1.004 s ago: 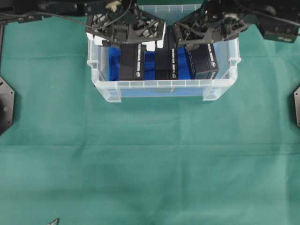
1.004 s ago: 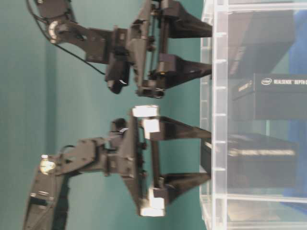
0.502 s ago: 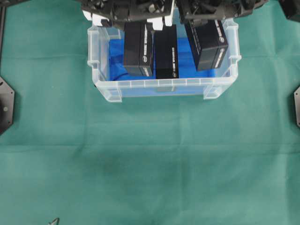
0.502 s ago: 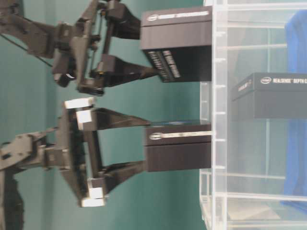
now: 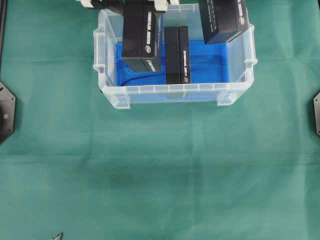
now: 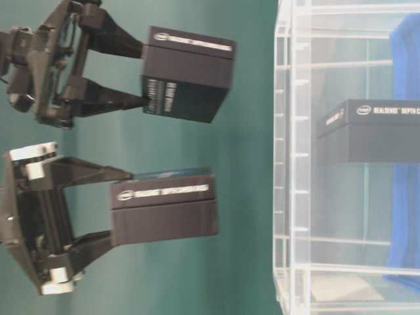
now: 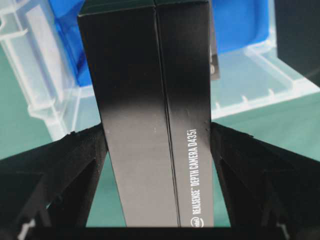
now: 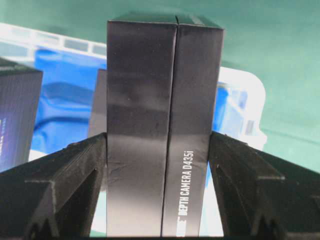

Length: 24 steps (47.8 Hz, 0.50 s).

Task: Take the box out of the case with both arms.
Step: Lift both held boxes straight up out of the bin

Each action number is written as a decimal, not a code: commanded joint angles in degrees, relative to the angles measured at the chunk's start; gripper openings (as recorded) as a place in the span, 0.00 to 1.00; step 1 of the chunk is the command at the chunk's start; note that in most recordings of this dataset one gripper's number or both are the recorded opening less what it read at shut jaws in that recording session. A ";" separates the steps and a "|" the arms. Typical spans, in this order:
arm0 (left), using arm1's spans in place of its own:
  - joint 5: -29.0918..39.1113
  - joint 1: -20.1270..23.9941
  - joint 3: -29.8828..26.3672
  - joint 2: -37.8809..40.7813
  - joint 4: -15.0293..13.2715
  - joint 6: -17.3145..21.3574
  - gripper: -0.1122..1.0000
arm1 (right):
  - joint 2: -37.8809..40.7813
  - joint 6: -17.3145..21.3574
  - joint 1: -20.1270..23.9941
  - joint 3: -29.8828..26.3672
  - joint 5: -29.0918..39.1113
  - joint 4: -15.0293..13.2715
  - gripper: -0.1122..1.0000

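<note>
The clear case point(image 5: 175, 89), lined with a blue sheet point(image 5: 210, 65), stands at the far middle of the table. My left gripper point(image 7: 157, 132) is shut on a black Depth Camera box point(image 7: 145, 75), which hangs above the case's left part point(image 5: 141, 37). My right gripper point(image 8: 159, 136) is shut on a second black box point(image 8: 165, 65), above the case's right corner point(image 5: 223, 20). In the table-level view both held boxes point(image 6: 167, 213) point(image 6: 190, 82) are apart from the case's rim point(image 6: 292, 164). A third black box point(image 5: 177, 55) stays in the case.
Green cloth point(image 5: 160, 175) covers the table in front of the case. Black arm bases sit at the left edge point(image 5: 6, 112) and the right edge point(image 5: 316, 115). A small grey thing point(image 5: 57, 236) lies at the near edge.
Both grippers went from reaching into the case to holding one box each. They have lifted the two boxes out past the rim and away from it.
</note>
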 commanded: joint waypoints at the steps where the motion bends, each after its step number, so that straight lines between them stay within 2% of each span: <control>1: 1.14 -0.26 -4.22 -1.14 0.18 0.00 0.68 | -1.93 0.00 0.26 -3.08 0.35 -0.53 0.69; 13: 5.27 -0.26 -10.55 1.05 0.26 0.35 0.68 | -1.67 -0.18 0.62 -6.77 2.64 -0.79 0.69; 24: 6.59 -0.35 -11.78 1.58 0.35 0.18 0.68 | -1.58 -0.62 1.32 -7.03 3.08 -1.05 0.69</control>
